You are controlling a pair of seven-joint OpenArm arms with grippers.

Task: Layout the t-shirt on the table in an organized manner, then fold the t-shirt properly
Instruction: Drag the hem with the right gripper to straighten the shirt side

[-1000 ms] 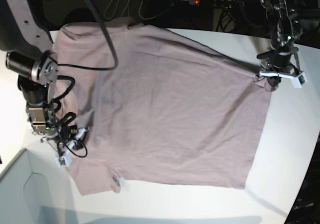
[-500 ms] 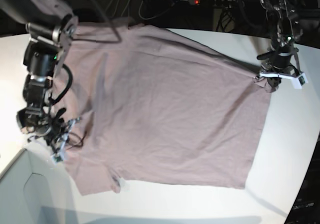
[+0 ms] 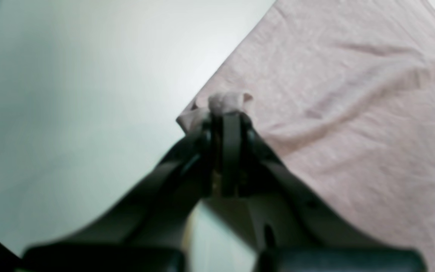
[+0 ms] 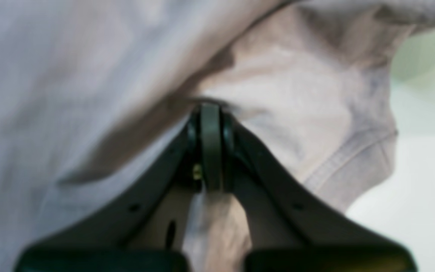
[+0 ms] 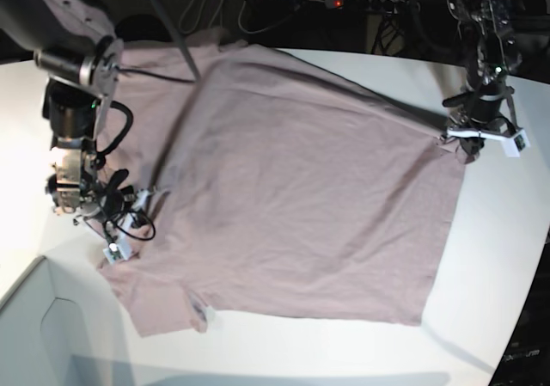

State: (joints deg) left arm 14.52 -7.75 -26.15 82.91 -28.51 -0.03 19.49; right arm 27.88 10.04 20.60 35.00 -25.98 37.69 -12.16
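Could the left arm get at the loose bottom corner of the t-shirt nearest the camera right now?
Probably not: the left gripper is shut on the t-shirt corner across the table.

No readable text, no labels, no numbers — nothing legible

Dark bkgd w/ cables [image 5: 206, 8], power strip [image 5: 361, 3].

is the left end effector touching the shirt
Touching. In the left wrist view the left end effector is shut on a bunched corner of the shirt, cloth poking out past its tips.
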